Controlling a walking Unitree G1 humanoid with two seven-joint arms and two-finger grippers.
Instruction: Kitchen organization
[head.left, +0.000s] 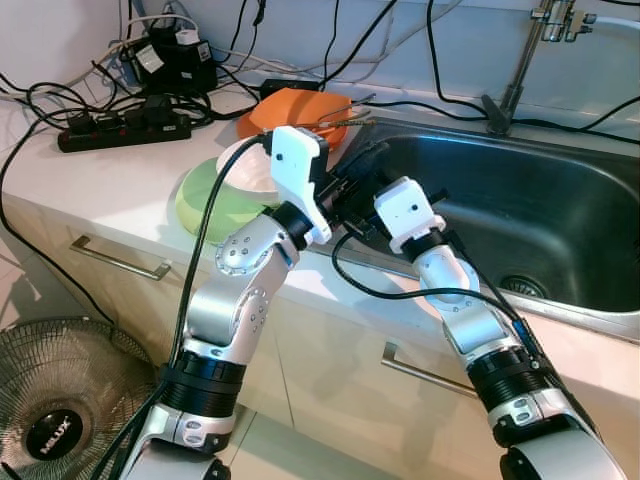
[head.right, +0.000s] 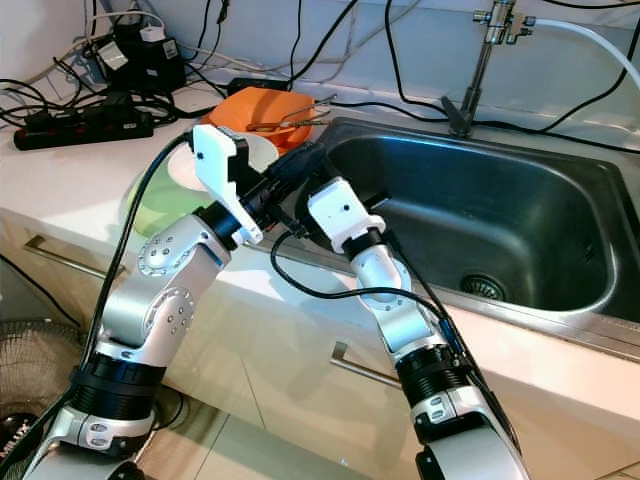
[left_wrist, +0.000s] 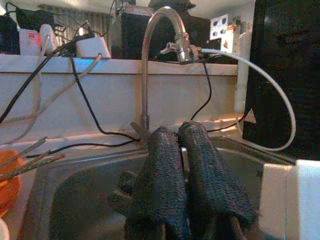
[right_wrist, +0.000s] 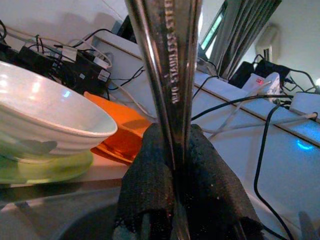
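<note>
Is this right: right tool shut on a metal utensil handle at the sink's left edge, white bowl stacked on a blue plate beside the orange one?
Nearly. The plate under the white bowl is light green, not blue; the right wrist view shows it. The rest holds: the right tool is shut on the metal utensil handle at the sink's left edge, beside the orange plate.

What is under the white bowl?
The white bowl sits on a green plate. Whether anything lies between them is hidden; the left gripper's arm covers part of the stack.

Bright, even daylight; soft glare on the stainless steel sink basin (head.left: 520, 215); wrist views dimmer, grainy, close foreground blurred.
</note>
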